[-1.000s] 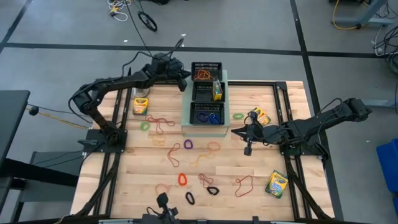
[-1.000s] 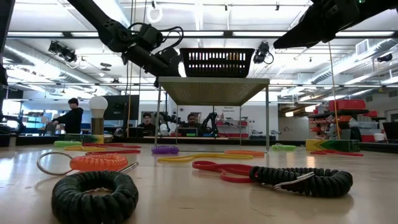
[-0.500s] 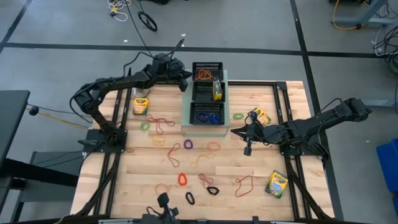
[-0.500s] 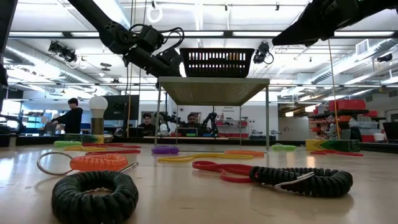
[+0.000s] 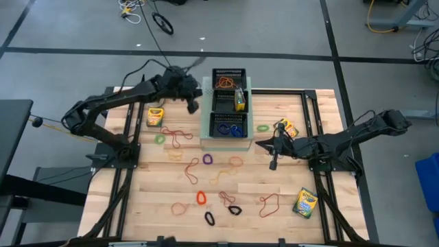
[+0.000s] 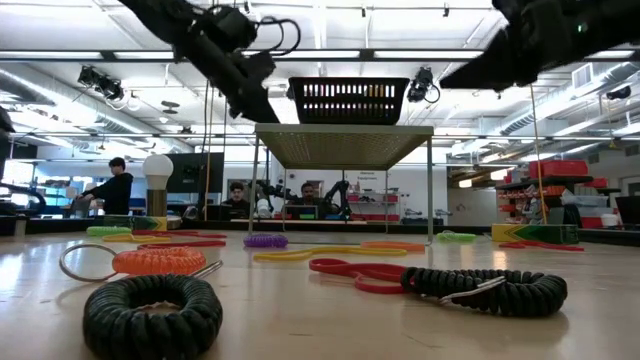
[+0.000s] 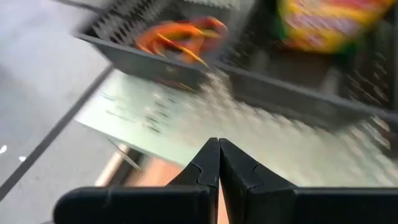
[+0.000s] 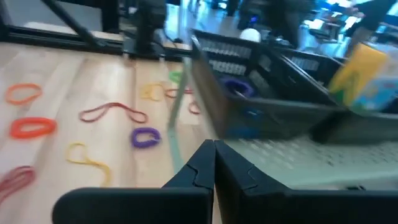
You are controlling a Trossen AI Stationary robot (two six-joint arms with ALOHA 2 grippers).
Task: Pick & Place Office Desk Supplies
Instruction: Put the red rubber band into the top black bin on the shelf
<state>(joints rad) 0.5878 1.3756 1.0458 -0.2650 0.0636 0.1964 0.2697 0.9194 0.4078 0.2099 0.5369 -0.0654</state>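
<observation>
Three black mesh trays sit in a row on the pale-green perforated box (image 5: 228, 139). The far tray (image 5: 228, 77) holds orange bands, the middle one a crayon box (image 5: 239, 101), and the near one (image 5: 228, 127) blue bands. Loose rubber bands (image 5: 199, 197) lie across the wooden table. More crayon boxes lie at the left (image 5: 156, 115), the right (image 5: 288, 128) and the near right (image 5: 304, 203). My left gripper (image 5: 193, 104) hovers shut and empty, left of the box; its wrist view looks at the orange-band tray (image 7: 180, 34). My right gripper (image 5: 258, 145) hovers shut and empty, right of the box's near end.
A white ball on a stand (image 6: 157, 170) shows beyond the table's far left in the low view. Black coiled loops (image 6: 150, 312) lie near the front edge. Dark frame rails (image 5: 127, 171) run along both table sides. People sit in the room behind.
My left gripper has drawn back from the far tray, toward the table's near and left edges. It kept its height and tipped further downward, staying shut. My right gripper has sunk slightly beside the box.
</observation>
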